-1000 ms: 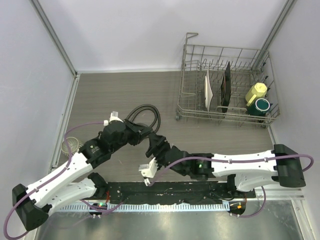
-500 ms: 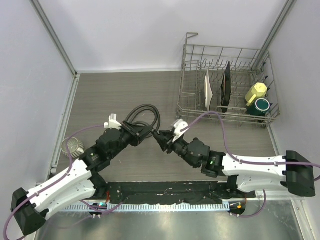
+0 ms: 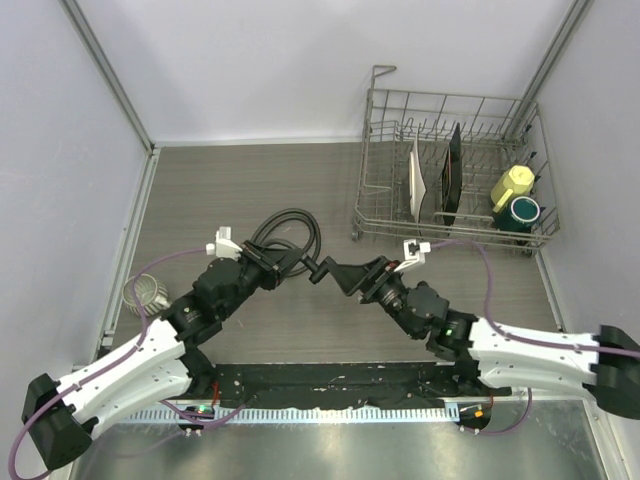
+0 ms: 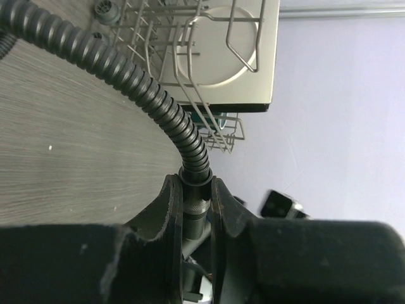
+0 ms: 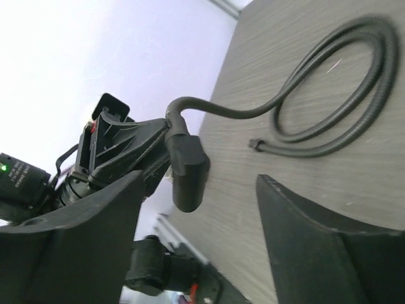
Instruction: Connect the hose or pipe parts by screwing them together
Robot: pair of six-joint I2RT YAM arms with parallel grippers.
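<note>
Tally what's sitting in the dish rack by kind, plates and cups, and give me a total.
Plates: 2 (white plate, black plate)
Cups: 2 (yellow cup, green cup)
Total: 4

Bright, even light; faint shadows; backgrounds slightly overexposed.

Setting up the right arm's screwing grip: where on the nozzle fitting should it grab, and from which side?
Take the nozzle fitting by its thick free body, which juts clear of the left gripper clamping the hose end. Probably come head-on from opposite that gripper, the open right gripper closing across it.
</note>
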